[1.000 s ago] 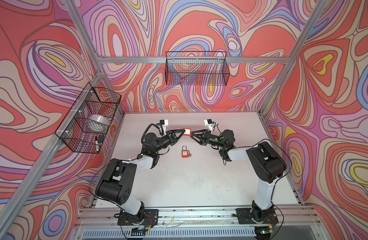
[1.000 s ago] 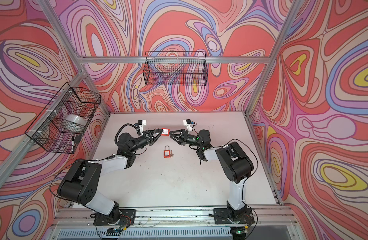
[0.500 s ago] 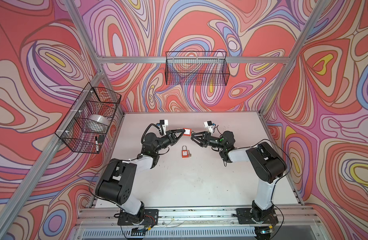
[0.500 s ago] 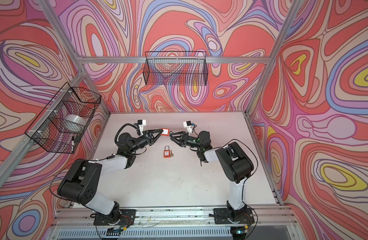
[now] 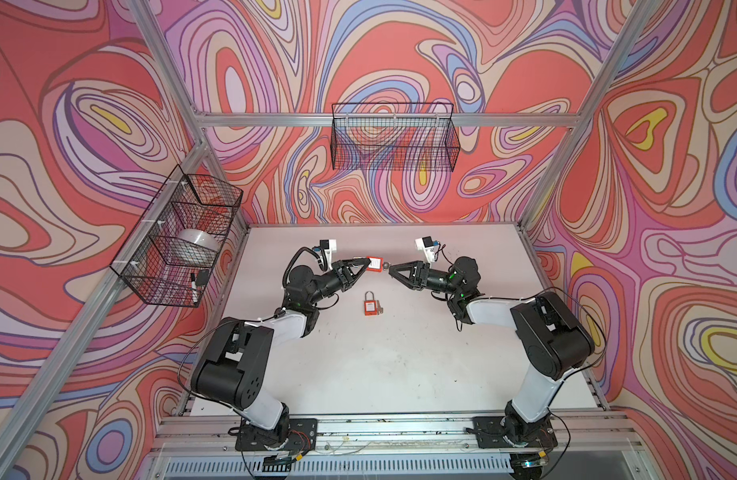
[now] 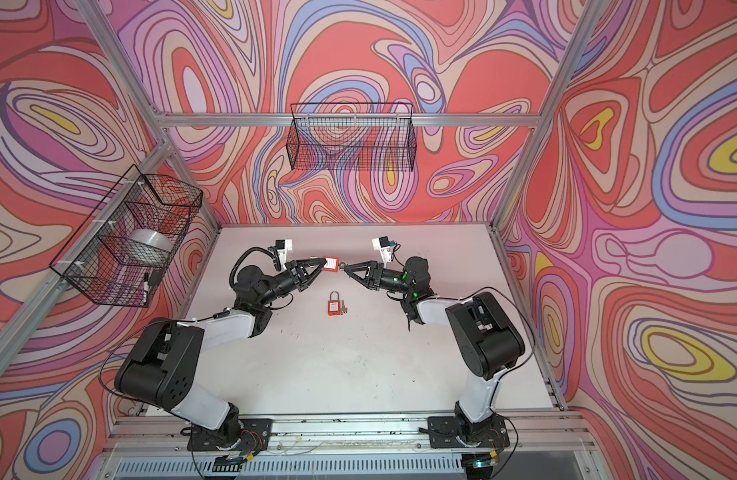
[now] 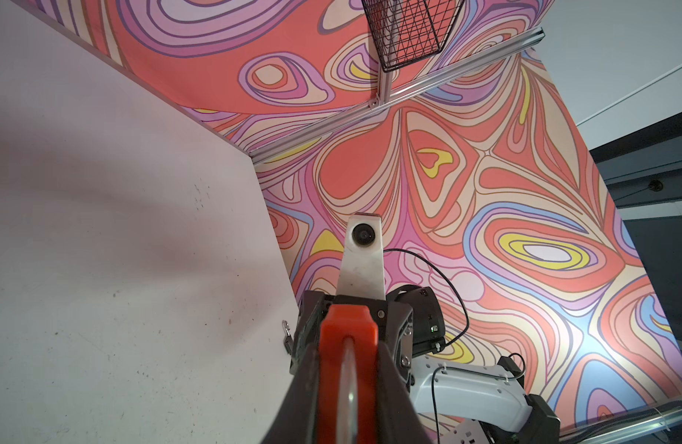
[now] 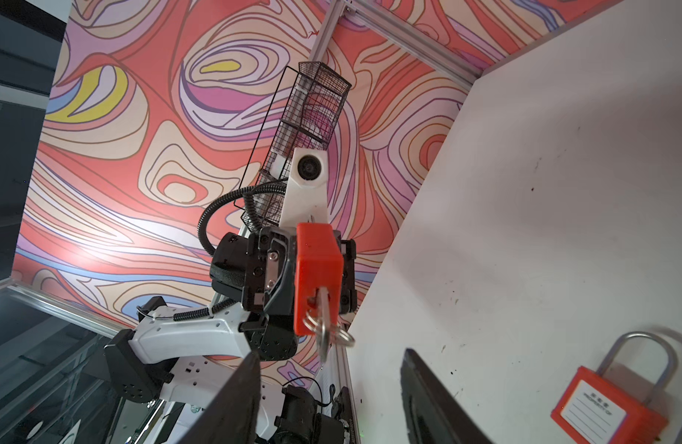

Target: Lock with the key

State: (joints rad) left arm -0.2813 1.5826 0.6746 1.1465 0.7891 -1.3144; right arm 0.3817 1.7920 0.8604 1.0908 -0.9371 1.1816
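Observation:
My left gripper is shut on a red padlock, held above the white table. The left wrist view shows the padlock squeezed between both fingers. A silver key on a ring sticks out of the padlock's body towards my right arm. My right gripper is open, its fingertips level with the key's tip, one on each side and not touching it. In both top views the right gripper points at the key.
A second red padlock lies flat on the table below the two grippers, a small key beside it; it also shows as the padlock in the right wrist view. Wire baskets hang on the back wall and left wall.
My right gripper has moved a little right, back from the key, and its jaws have narrowed a little. The left gripper and its padlock have stayed put.

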